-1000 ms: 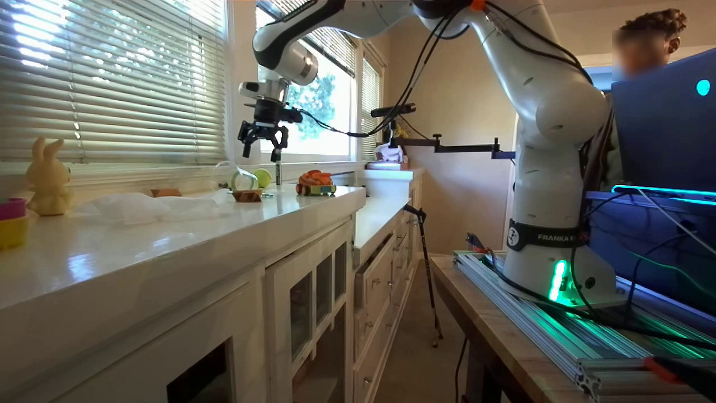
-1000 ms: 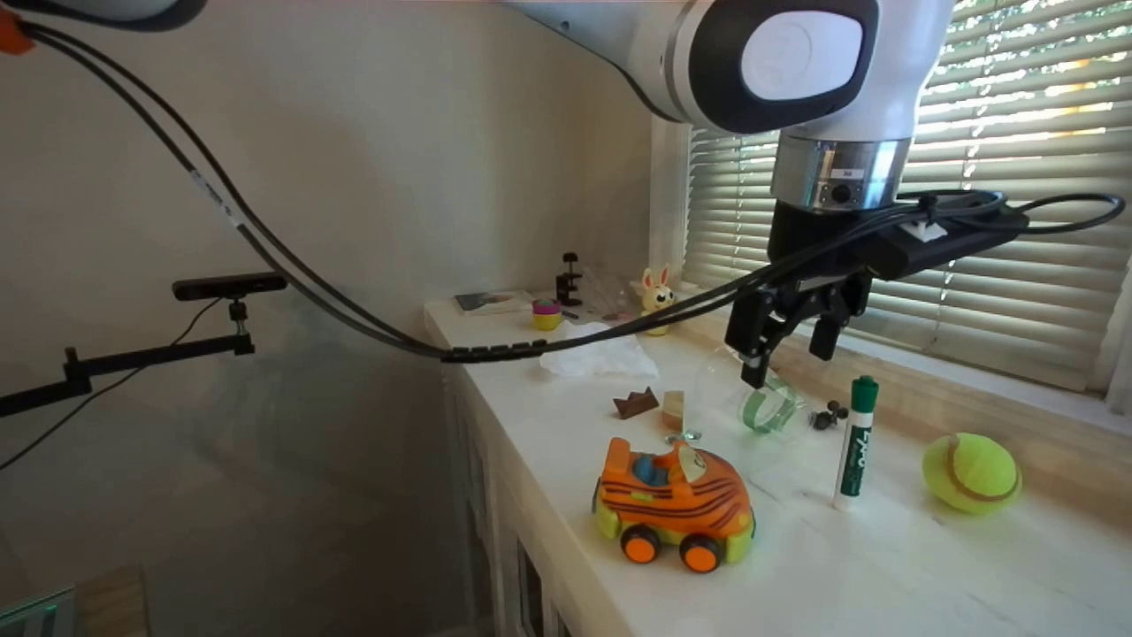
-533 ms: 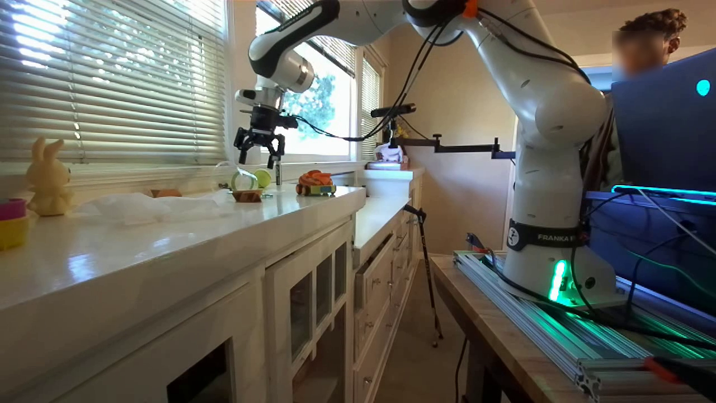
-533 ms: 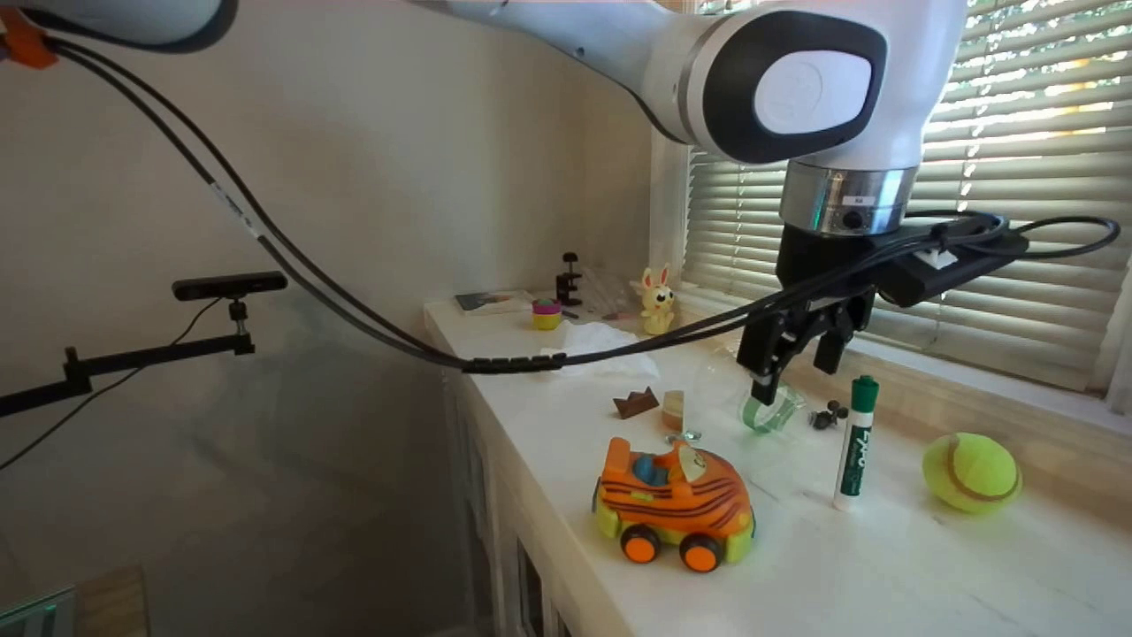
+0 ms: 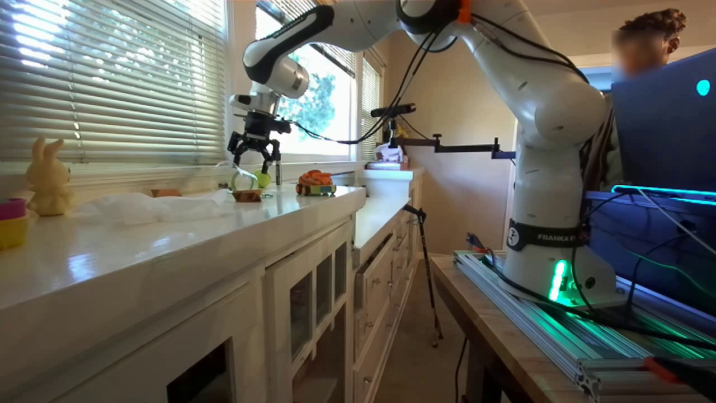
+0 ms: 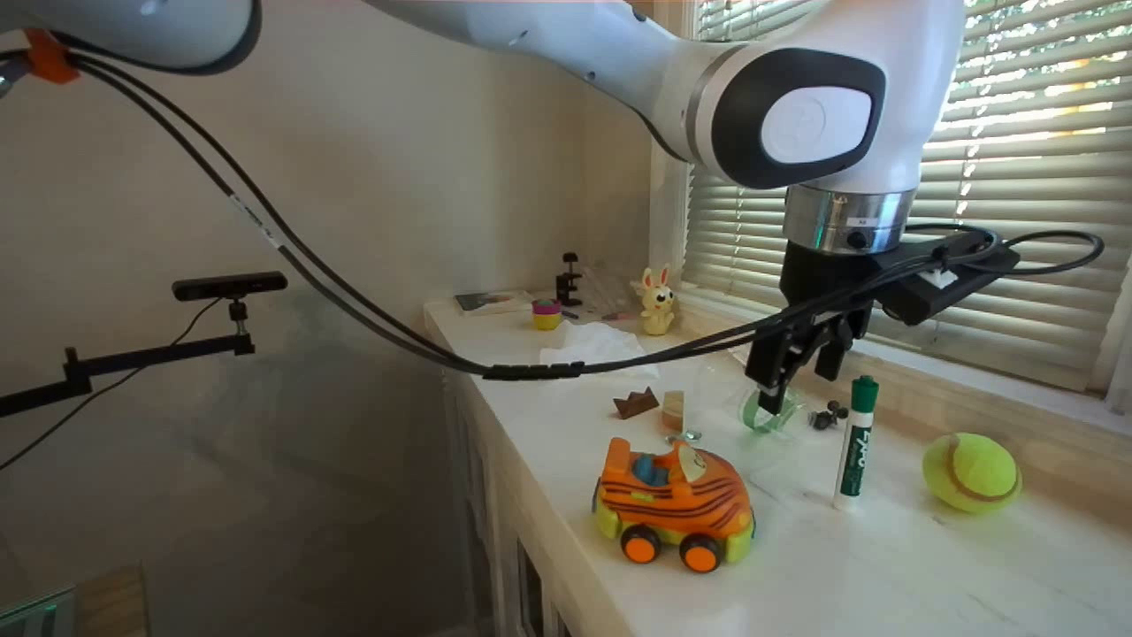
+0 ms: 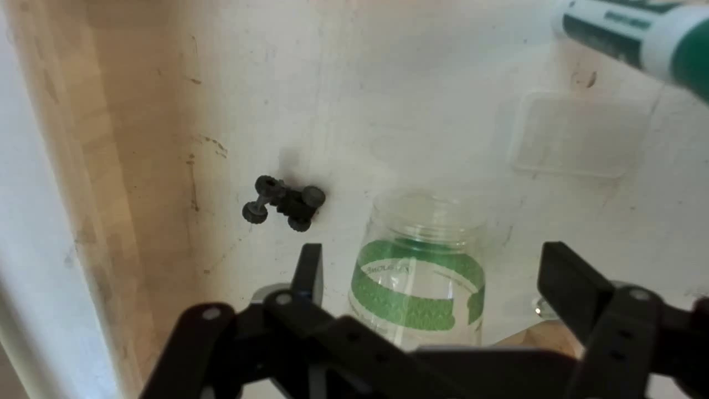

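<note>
Wrist view shows a clear jar (image 7: 418,280) lying on its side, below and between the fingers (image 7: 571,291), which are spread wide apart. Near it are black toy wheels (image 7: 293,204) and an upright marker (image 6: 855,456) labelled EXPO; a tennis ball (image 6: 972,473) and an orange toy car (image 6: 676,504) also rest on the white surface (image 6: 884,579), which runs along window blinds (image 6: 1044,318).

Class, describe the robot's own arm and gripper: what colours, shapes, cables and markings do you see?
The arm is white with rounded segments and black trim; a black band near its base reads FRANKA in white. A silver collar tops the black gripper, which has two jointed fingers. Black cables pass an orange strap.
</note>
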`<state>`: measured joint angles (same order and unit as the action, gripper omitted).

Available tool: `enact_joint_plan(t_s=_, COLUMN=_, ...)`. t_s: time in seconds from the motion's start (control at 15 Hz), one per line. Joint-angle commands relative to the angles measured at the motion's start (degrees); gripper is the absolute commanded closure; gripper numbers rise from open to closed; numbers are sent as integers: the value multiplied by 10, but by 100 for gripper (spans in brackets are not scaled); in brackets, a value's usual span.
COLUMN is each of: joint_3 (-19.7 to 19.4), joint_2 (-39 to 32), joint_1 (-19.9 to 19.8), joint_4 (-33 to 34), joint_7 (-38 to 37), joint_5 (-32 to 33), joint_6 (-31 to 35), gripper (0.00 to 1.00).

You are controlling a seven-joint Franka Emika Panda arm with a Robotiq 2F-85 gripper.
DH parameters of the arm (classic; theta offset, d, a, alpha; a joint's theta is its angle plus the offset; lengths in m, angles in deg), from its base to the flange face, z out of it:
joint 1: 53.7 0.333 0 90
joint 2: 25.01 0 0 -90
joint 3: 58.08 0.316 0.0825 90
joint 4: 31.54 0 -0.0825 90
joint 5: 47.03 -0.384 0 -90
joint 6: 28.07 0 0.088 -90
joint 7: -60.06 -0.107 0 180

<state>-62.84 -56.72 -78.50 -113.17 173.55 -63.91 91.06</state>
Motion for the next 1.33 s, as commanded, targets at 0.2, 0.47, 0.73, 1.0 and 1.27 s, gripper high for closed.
enact_joint_plan(t_s=0.2, joint_3=15, joint_2=-28, joint_1=-14, joint_4=38, joint_7=24, joint_5=-4, joint_6=-6, gripper=0)
enact_joint_plan(t_s=0.47, joint_3=19, joint_2=-38, joint_1=-16, joint_4=46, joint_7=26, joint_5=-4, joint_6=-14, gripper=0)
enact_joint_plan(t_s=0.73, joint_3=20, joint_2=-46, joint_1=-16, joint_4=55, joint_7=23, joint_5=-2, joint_6=-21, gripper=0)
enact_joint_plan(t_s=1.0, joint_3=22, joint_2=-51, joint_1=-14, joint_4=63, joint_7=19, joint_5=0, joint_6=-34, gripper=0)
enact_joint_plan(t_s=1.27, joint_3=21, joint_2=-51, joint_1=-11, joint_4=68, joint_7=15, joint_5=4, joint_6=-50, gripper=5)
